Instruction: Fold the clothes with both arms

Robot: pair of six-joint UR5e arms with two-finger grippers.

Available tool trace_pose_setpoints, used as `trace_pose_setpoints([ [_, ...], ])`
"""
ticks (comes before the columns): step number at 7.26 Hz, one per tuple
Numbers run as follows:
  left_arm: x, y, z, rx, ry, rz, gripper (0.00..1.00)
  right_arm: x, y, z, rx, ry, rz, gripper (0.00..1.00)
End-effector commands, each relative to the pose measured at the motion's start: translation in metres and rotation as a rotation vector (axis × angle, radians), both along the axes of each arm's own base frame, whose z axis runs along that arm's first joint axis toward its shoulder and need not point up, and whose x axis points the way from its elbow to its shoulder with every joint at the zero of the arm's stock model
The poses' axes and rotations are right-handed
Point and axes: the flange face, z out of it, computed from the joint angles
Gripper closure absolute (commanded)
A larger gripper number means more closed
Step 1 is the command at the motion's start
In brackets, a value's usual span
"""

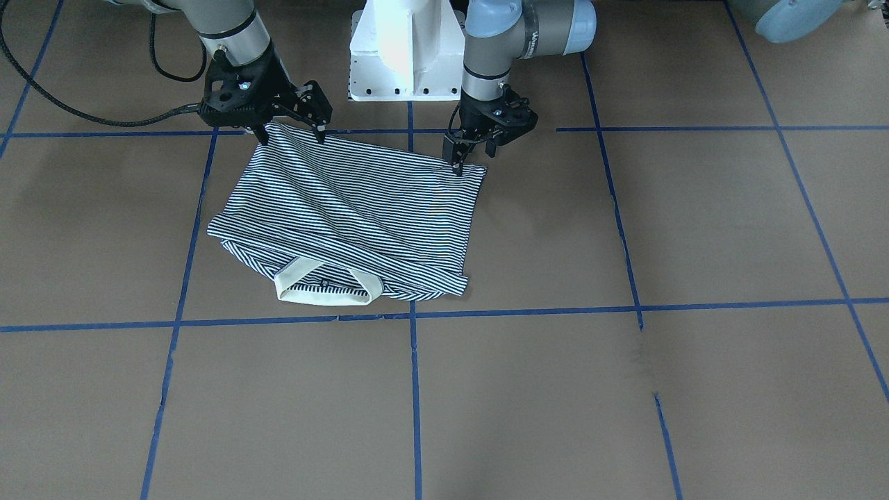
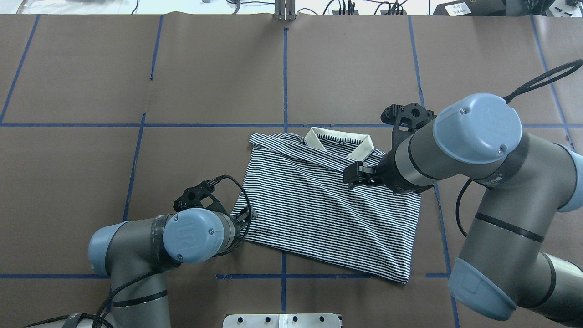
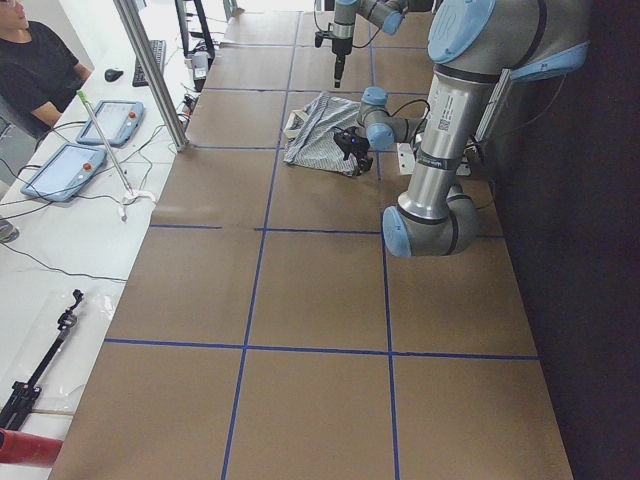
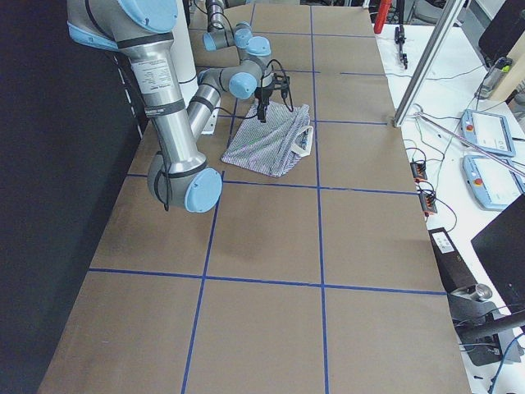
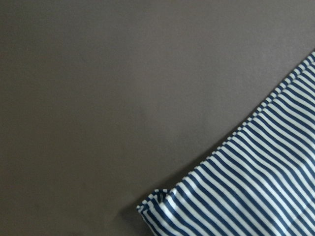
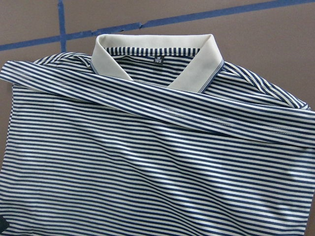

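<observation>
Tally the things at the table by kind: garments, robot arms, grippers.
Striped polo shirt: 1
Robot arms: 2 (left arm, right arm)
Two-finger grippers: 2 (left gripper, right gripper)
Total: 5

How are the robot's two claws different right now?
The right gripper has its fingers spread wide. The left gripper looks narrower, though I cannot tell if it is shut. The left gripper sits low by a corner of the striped shirt. The right gripper seems to hang higher, and its camera sees the whole cream collar. Both are black and point down.
</observation>
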Motion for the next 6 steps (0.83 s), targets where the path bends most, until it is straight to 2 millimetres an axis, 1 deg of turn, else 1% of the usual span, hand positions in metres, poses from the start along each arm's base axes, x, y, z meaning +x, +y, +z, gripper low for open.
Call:
trace_pose_setpoints([
  [1, -0.0007, -0.0025, 0.0032, 0.0, -0.006, -0.006, 0.24, 0.0005, -0.0002, -0.0009, 0.002, -0.002, 0.002, 0.0],
  [3, 0.0022, -0.0066, 0.0102, -0.002, -0.022, -0.013, 0.25, 0.0001, -0.0004, -0.0003, 0.001, -0.001, 0.002, 0.0],
  [4, 0.0017, -0.0085, 0.0109, -0.003, -0.023, -0.016, 0.27, 0.0, -0.0004, -0.0001, 0.001, 0.001, 0.002, 0.0],
  [5, 0.0014, -0.0083, 0.0101, 0.0, -0.021, -0.012, 0.4, 0.0006, -0.001, -0.0001, 0.001, 0.001, 0.003, 0.0],
  [6, 0.0015, -0.0083, 0.0091, 0.003, -0.02, -0.01, 0.67, 0.0006, -0.001, -0.0001, 0.001, 0.001, 0.003, 0.0],
])
